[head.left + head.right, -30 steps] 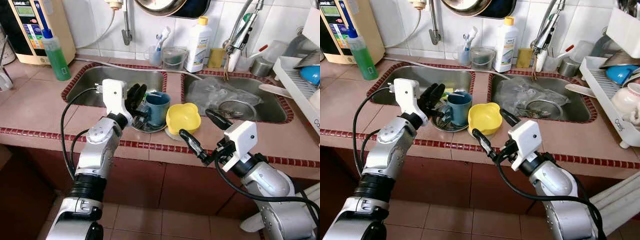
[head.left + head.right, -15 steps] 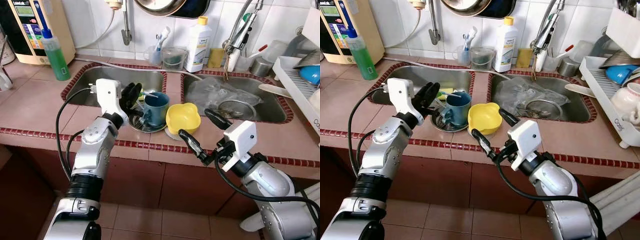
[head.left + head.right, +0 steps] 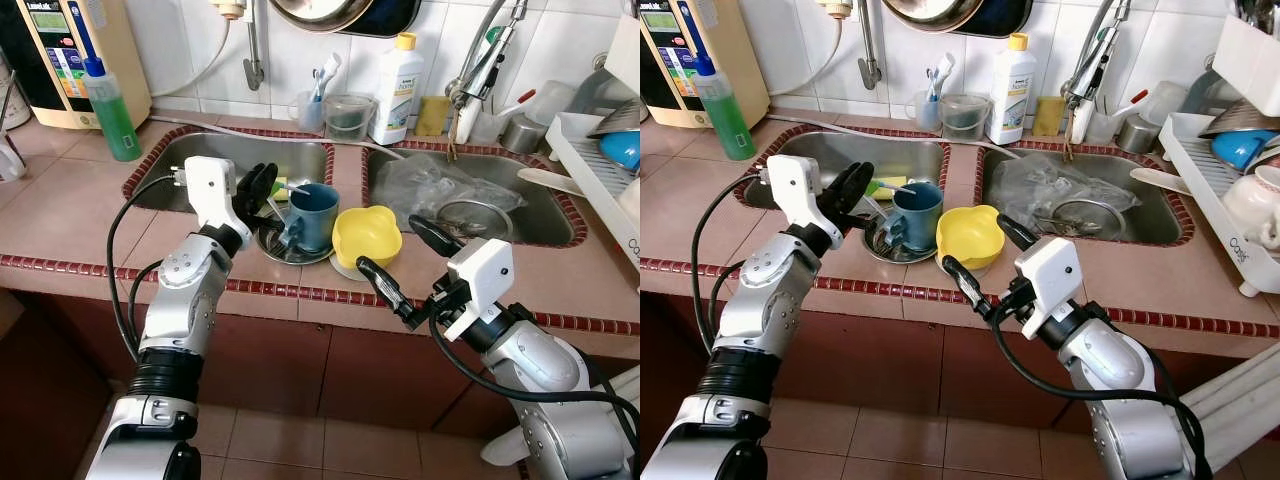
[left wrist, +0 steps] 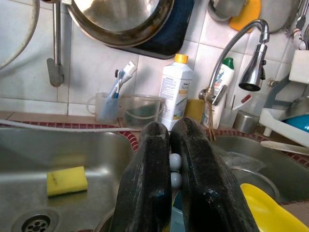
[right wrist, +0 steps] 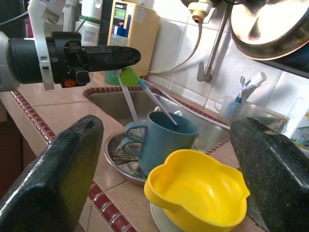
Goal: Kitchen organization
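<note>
While the left gripper hung over the counter edge beside the left sink basin, its two black fingers were pressed together on a pair of joined white-and-blue sticks with a green top, whose rounded white ends showed between them in the left wrist view. From the jaws one stick ran slantwise down toward the round steel dish — its long axis tilted, upper end in the grip, lower end by the dish; whether it touched the dish could not be told. Standing in that dish was a blue ceramic mug, upright, with the other stick reaching over it from the left gripper. Just right of the mug sat a yellow lobed plastic bowl, touching it or nearly so. Farther right, near the counter's front edge, the right gripper hovered with its fingers spread wide — the bowl lay just ahead of them, nothing held.
</note>
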### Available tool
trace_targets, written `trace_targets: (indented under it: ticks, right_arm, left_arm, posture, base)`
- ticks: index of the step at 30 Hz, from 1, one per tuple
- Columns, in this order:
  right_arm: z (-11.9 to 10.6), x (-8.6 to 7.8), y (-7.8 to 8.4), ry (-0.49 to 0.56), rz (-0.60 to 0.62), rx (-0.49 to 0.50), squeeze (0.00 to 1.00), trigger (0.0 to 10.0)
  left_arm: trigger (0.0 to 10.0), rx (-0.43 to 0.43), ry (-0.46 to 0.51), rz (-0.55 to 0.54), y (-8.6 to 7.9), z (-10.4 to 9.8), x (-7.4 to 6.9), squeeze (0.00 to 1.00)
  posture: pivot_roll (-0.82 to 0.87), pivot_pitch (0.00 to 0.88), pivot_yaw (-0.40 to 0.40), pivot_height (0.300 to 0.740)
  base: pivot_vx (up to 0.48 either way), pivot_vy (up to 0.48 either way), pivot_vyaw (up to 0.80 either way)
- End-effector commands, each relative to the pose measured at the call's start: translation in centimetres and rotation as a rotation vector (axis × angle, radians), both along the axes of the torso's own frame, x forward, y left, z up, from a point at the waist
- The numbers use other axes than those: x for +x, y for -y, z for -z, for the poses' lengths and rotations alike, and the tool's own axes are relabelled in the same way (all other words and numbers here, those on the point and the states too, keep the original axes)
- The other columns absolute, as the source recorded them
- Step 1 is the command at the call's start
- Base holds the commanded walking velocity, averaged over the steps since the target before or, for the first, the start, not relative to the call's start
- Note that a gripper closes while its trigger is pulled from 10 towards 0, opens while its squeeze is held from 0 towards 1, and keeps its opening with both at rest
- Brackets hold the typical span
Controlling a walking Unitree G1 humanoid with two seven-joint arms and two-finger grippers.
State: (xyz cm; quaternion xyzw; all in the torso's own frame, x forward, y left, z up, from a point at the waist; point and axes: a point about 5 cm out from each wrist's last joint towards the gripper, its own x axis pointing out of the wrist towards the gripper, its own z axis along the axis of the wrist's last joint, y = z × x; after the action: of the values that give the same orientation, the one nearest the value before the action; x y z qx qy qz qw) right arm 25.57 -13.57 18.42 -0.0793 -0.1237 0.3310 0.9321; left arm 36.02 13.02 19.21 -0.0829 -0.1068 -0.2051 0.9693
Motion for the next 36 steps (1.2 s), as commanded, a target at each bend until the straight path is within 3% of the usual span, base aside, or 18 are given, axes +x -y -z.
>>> trace_targets:
  ticks: [1,2,15,22,26,34,36]
  right_arm:
    - [0.0,0.2,0.1,0.003,0.003,-0.010,0.00,10.0]
    - [0.0,0.2,0.1,0.004,0.003,-0.010,0.00,10.0]
    - [0.0,0.3,0.0,0.003,-0.005,-0.010,0.00,10.0]
    - [0.0,0.4,0.0,0.005,-0.004,-0.010,0.00,10.0]
    - [-0.4,0.5,0.2,0.026,0.024,0.011,0.00,10.0]
    - [-0.4,0.6,0.3,0.028,0.029,0.015,0.00,10.0]
    - [-1.8,1.7,1.8,0.072,0.163,0.132,0.00,10.0]
  left_arm:
    - [2.5,0.005,0.030,0.017,0.2,-0.7,0.0,0.00]
    - [10.0,0.015,0.030,0.020,0.2,-0.7,0.0,0.00]
    - [10.0,0.089,0.103,0.117,0.1,-3.1,0.1,0.00]
    - [10.0,0.187,0.161,0.211,-0.3,-4.9,-0.1,0.00]
    - [10.0,0.183,0.165,0.167,-1.5,-5.7,0.4,0.00]
    - [10.0,0.182,0.165,0.161,-1.6,-5.8,0.5,0.00]
    - [10.0,0.154,0.178,0.021,-3.0,-5.5,0.4,0.00]
  posture:
    - [-0.16,0.000,-0.005,0.740]
    - [-0.16,0.000,-0.005,0.740]
    - [-0.15,0.000,-0.007,0.740]
    - [-0.15,0.000,-0.003,0.740]
    - [-0.15,0.000,0.002,0.740]
    - [-0.15,0.000,0.002,0.740]
    - [-0.15,0.000,-0.008,0.740]
  base:
    - [0.000,0.000,0.00]
    - [0.000,0.000,0.00]
    - [0.000,0.000,0.00]
    - [0.000,0.000,0.00]
    - [0.000,0.000,0.00]
    - [0.000,0.000,0.00]
    - [0.000,0.000,0.00]
